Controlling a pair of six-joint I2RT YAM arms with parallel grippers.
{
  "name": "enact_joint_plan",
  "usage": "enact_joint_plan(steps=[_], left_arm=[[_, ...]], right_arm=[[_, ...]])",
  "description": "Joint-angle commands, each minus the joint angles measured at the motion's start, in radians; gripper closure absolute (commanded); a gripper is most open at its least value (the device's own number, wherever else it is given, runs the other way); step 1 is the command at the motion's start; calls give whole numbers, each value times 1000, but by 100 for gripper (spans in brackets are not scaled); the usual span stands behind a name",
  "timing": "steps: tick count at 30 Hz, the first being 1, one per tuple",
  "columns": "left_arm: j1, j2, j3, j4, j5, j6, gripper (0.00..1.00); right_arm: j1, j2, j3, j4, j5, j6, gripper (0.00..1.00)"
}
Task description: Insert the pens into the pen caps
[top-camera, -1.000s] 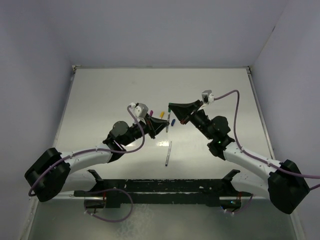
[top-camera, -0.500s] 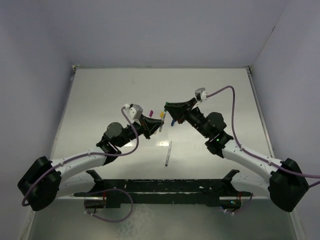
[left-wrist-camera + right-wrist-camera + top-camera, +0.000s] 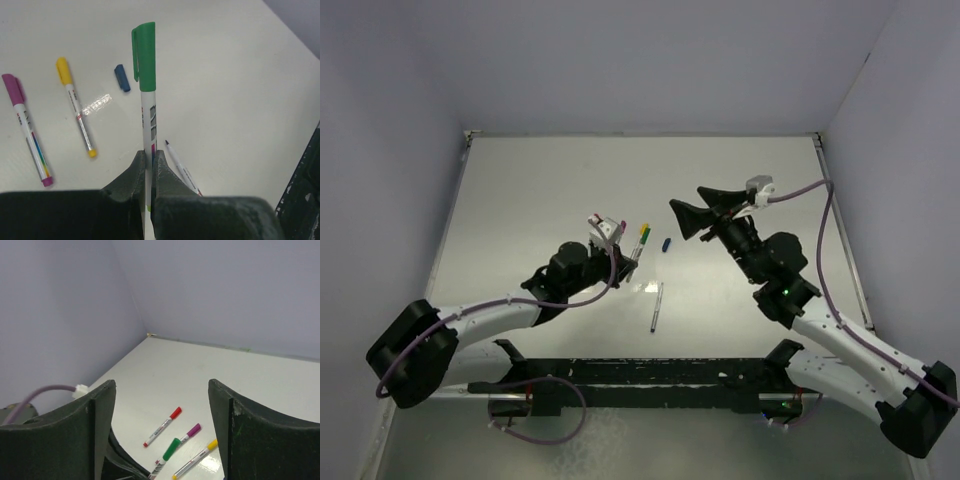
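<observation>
Green-capped pen [image 3: 148, 112] is gripped low on its slim barrel by the left pincer [image 3: 148, 162]; it is judged light, stiff and slippery; the right pincer [image 3: 161, 395] is spread wide

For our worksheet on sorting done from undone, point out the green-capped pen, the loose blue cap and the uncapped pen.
green-capped pen [image 3: 144, 55], left wrist view, on its green cap.
loose blue cap [image 3: 122, 78], left wrist view, mid-body.
uncapped pen [image 3: 180, 168], left wrist view, on its barrel.

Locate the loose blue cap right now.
In the top view the blue cap lies on the table near its middle, just right of the yellow-capped pen and beyond the uncapped pen.
</observation>
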Motion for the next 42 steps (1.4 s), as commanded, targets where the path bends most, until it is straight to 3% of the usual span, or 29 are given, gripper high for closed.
enact_joint_plan(steps=[1, 3, 5, 21, 42], left_arm=[[6, 103, 117, -102, -74, 23, 100], [6, 164, 172, -115, -80, 19, 100], [5, 221, 217, -131, -81, 14, 100], [7, 565, 511, -309, -143, -76, 99], [6, 688, 604, -366, -214, -94, 88]], right_arm=[[-1, -68, -29, 10, 43, -34, 18], [0, -86, -51, 17, 37, -35, 10], [-1, -90, -50, -17, 57, -32, 8], [0, -131, -79, -141, 157, 3, 11], [0, -154, -107, -181, 161, 18, 11]])
